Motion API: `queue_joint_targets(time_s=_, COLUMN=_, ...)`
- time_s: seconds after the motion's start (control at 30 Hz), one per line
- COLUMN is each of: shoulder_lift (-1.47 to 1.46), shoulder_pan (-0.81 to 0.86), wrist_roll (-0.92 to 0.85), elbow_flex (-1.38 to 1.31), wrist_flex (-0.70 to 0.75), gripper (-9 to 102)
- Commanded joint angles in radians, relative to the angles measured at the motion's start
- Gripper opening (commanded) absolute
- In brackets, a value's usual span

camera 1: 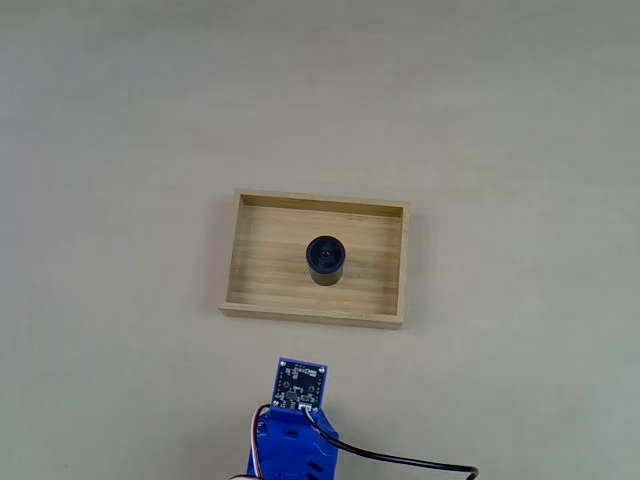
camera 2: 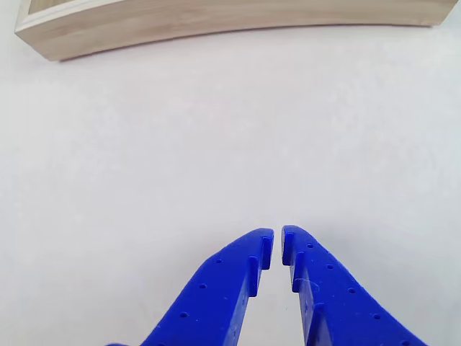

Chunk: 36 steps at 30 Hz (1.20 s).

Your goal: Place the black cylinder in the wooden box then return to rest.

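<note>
The black cylinder (camera 1: 325, 259) stands upright near the middle of the wooden box (camera 1: 250, 300) in the fixed view, its glossy round top facing up. The blue arm sits at the bottom edge of that view, below the box and apart from it. In the other view my blue gripper (camera 2: 277, 241) comes up from the bottom edge, its two fingertips nearly touching and nothing between them. It hovers over bare pale table. The box's near wall (camera 2: 216, 18) runs along the top of that view, well ahead of the fingertips.
A small blue circuit board (camera 1: 301, 383) is mounted on the arm's top. A black cable (camera 1: 410, 462) trails from the arm to the right along the table's bottom edge. Pale tabletop surrounds the box on all sides.
</note>
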Motion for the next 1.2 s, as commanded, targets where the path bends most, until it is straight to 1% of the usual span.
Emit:
queue_joint_targets(time_s=0.0, shoulder_lift=-0.014, shoulder_pan=-0.009, wrist_roll=0.008, elbow_flex=0.032, wrist_flex=0.064, gripper=-1)
queue_joint_targets(time_s=0.07, shoulder_lift=-0.014, shoulder_pan=-0.009, wrist_roll=0.02, elbow_flex=0.032, wrist_flex=0.12, gripper=-1)
queue_joint_targets(time_s=0.1, shoulder_lift=-0.014, shoulder_pan=-0.009, wrist_roll=0.012, elbow_flex=0.032, wrist_flex=0.123, gripper=-1)
queue_joint_targets(time_s=1.17, shoulder_lift=-0.014, shoulder_pan=-0.017, wrist_roll=0.003, elbow_flex=0.031, wrist_flex=0.124, gripper=0)
